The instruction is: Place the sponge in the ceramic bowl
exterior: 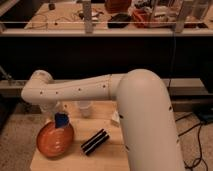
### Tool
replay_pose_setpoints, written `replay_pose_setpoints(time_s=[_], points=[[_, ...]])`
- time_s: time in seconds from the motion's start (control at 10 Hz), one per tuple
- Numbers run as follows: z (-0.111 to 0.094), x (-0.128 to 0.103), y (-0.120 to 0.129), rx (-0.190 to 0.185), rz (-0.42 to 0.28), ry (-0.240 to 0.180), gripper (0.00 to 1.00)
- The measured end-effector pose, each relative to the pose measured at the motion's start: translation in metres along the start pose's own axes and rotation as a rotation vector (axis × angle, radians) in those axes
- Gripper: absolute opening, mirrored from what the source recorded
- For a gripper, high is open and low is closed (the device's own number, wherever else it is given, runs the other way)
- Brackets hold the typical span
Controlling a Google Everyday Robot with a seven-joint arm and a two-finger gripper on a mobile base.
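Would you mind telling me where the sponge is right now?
In the camera view, the sponge is lower left, just beneath the claw and over the far rim of the ceramic bowl, left of the black ribbed bar.

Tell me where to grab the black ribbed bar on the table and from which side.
Take the black ribbed bar at mid-length, across its narrow width, coming straight down from above. It lies flat and diagonal on the table, long sides exposed, beside the ceramic bowl. The gripper is over that bowl's far rim, at the sponge.
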Motion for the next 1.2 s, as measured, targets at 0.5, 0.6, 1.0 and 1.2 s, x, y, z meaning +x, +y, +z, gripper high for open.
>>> replay_pose_setpoints(time_s=[0.5, 0.6, 1.0, 1.2], points=[[0.004, 0.000, -0.011, -0.004, -0.029, -0.003, 0.00], [0.005, -0.001, -0.011, -0.005, -0.032, -0.004, 0.00], [0.007, -0.003, -0.015, -0.005, -0.047, -0.005, 0.10], [0.009, -0.003, -0.017, -0.007, -0.053, -0.006, 0.27]])
